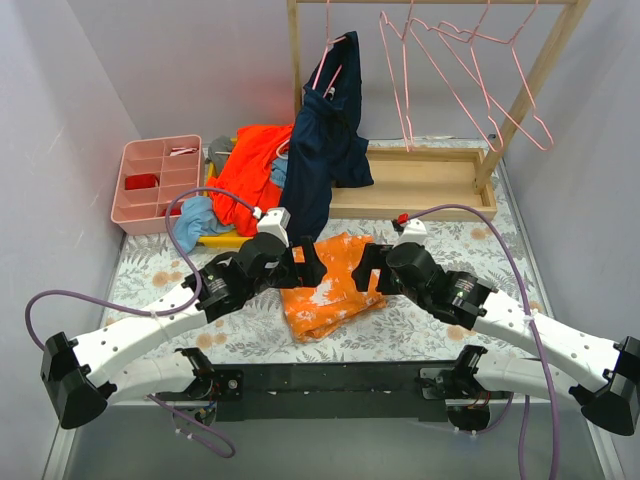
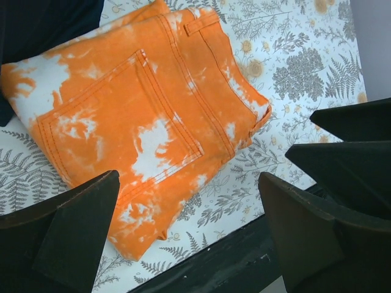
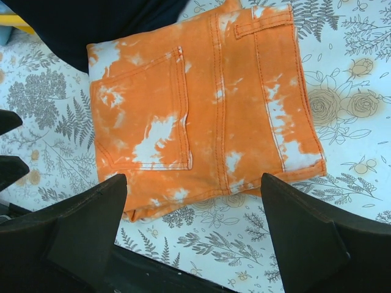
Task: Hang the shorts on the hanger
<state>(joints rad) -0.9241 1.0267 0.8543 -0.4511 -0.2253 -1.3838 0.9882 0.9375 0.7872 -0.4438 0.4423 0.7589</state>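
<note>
From above, both arms reach in over the floral table (image 1: 400,325) and meet at the shorts, a lighter orange garment with white splotches (image 1: 325,285), folded flat on the cloth. The left gripper (image 1: 312,266) hangs over its left edge and the right gripper (image 1: 363,268) over its right edge, tips facing each other. Another garment (image 1: 250,160), plain red-orange, lies well behind in a heap beside a pink tray (image 1: 155,180), with a pale blue cloth (image 1: 195,220) at the heap's near side. A navy garment (image 1: 330,150) droops from the wooden rack (image 1: 420,180) down toward the splotched one. The hanger (image 1: 450,88) hangs bare on the rack's rail among other pink wire ones, well apart from the shorts.

From the left wrist, the left gripper (image 2: 189,244) stands wide open, its dark fingers (image 2: 79,232) spread to either side above the splotched garment (image 2: 153,122), gripping nothing. A back pocket and a belt loop show on the fabric. The navy garment (image 2: 43,24) fills the upper left corner. The other arm's fingertips (image 2: 354,140) jut in from the right.

From the right wrist, the right gripper (image 3: 195,244) is likewise spread wide and empty, fingers (image 3: 311,238) clear of the splotched garment (image 3: 208,116) below. The navy garment (image 3: 91,24) overlaps the top edge. Neither wrist view shows the hanger.
</note>
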